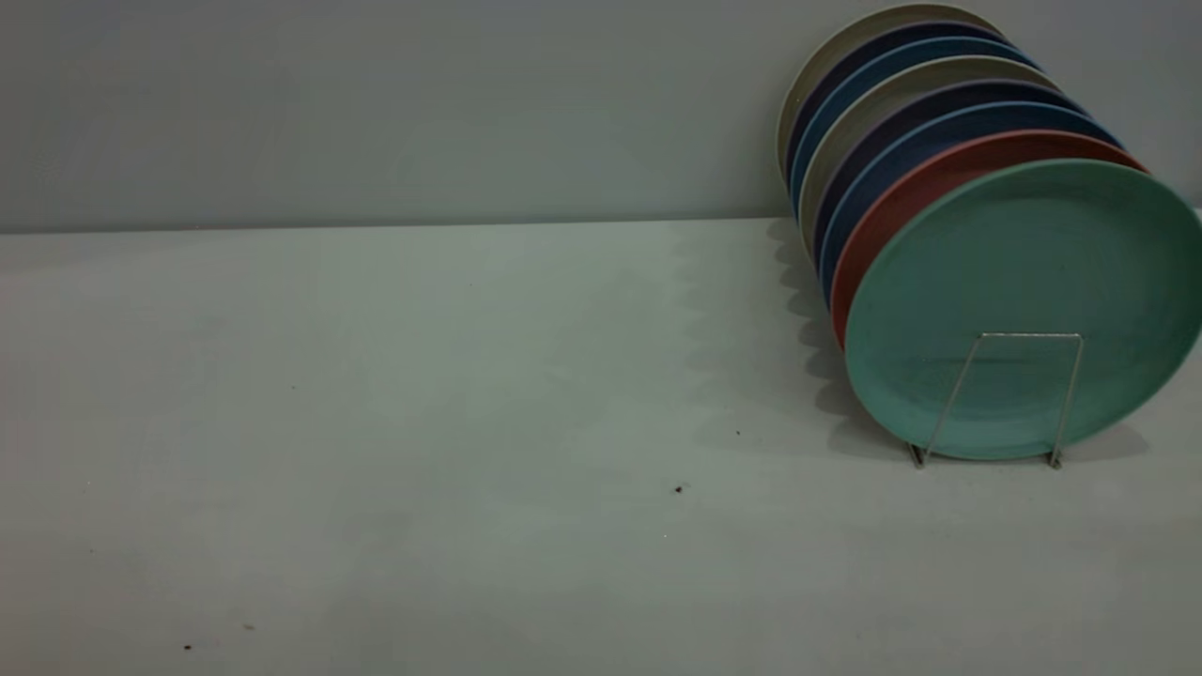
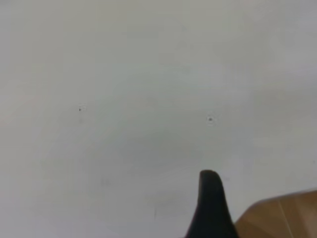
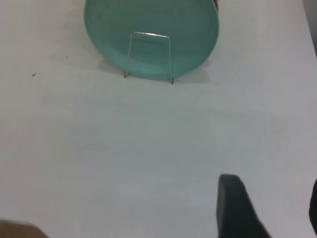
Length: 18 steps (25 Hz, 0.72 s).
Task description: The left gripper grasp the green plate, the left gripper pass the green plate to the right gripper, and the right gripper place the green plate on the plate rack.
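The green plate [image 1: 1024,253] stands upright at the near end of a row of plates in the plate rack [image 1: 1028,334], at the far right of the exterior view. It leans behind the rack's front wire loop. Neither gripper shows in the exterior view. The right wrist view shows the green plate [image 3: 148,17] and the rack loop [image 3: 149,33] well ahead of my right gripper [image 3: 271,187], which is open and empty over bare table. My left gripper [image 2: 265,186] shows only one black finger [image 2: 211,201] with a wooden edge beside it, over bare table, holding nothing.
Behind the green plate stand a rust-red plate [image 1: 901,192], several blue plates [image 1: 873,160] and beige ones. A grey wall [image 1: 376,103] runs behind the white table [image 1: 423,422]. A wooden edge [image 2: 282,215] shows by the left gripper.
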Each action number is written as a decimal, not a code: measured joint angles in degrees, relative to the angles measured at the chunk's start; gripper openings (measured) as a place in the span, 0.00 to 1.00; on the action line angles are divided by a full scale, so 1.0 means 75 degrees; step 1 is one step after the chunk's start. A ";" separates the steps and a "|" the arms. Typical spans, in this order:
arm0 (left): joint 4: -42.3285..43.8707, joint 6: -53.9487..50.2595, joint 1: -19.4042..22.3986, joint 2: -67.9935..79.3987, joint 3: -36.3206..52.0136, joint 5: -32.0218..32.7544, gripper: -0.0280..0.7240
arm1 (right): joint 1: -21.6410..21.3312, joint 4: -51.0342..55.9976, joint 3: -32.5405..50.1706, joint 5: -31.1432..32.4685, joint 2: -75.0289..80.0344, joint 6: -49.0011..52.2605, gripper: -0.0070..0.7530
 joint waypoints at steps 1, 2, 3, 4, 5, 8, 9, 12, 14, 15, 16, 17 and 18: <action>0.0000 0.0000 0.0000 -0.0029 0.0000 0.0016 0.80 | 0.0000 0.0007 0.0000 0.0000 0.0000 0.0000 0.51; 0.0000 0.0000 0.0000 -0.0036 0.0000 0.0030 0.80 | 0.0000 0.0007 0.0000 0.0000 0.0000 0.0000 0.51; 0.0000 0.0000 0.0000 -0.0051 0.0000 0.0030 0.80 | 0.0000 0.0007 0.0000 0.0000 0.0000 0.0000 0.51; 0.0000 0.0000 0.0000 -0.0060 0.0000 0.0030 0.80 | 0.0000 0.0007 0.0000 0.0000 0.0000 0.0000 0.51; 0.0000 0.0000 0.0000 -0.0059 0.0000 0.0030 0.80 | 0.0000 0.0007 0.0000 0.0000 0.0000 0.0000 0.51; 0.0000 0.0000 0.0000 -0.0059 0.0000 0.0030 0.80 | 0.0000 0.0007 0.0000 0.0000 0.0000 0.0008 0.51; 0.0000 0.0000 0.0000 -0.0059 0.0000 0.0030 0.80 | 0.0000 0.0007 0.0000 0.0000 0.0000 0.0008 0.51; 0.0000 0.0000 0.0000 -0.0059 0.0000 0.0030 0.80 | 0.0000 0.0007 0.0000 0.0000 0.0000 0.0008 0.51; 0.0000 0.0000 0.0000 -0.0059 0.0000 0.0030 0.80 | 0.0000 0.0007 0.0000 0.0000 0.0000 0.0008 0.51; 0.0000 0.0000 0.0000 -0.0059 0.0000 0.0030 0.80 | 0.0000 0.0007 0.0000 0.0000 0.0000 0.0008 0.51; 0.0000 0.0000 0.0000 -0.0059 0.0000 0.0030 0.80 | 0.0000 0.0007 0.0000 0.0000 0.0000 0.0008 0.51; 0.0000 0.0000 0.0000 -0.0059 0.0000 0.0030 0.80 | 0.0000 0.0007 0.0000 0.0000 0.0000 0.0008 0.51; 0.0000 0.0000 0.0000 -0.0059 0.0000 0.0030 0.80 | 0.0000 0.0007 0.0000 0.0000 0.0000 0.0008 0.51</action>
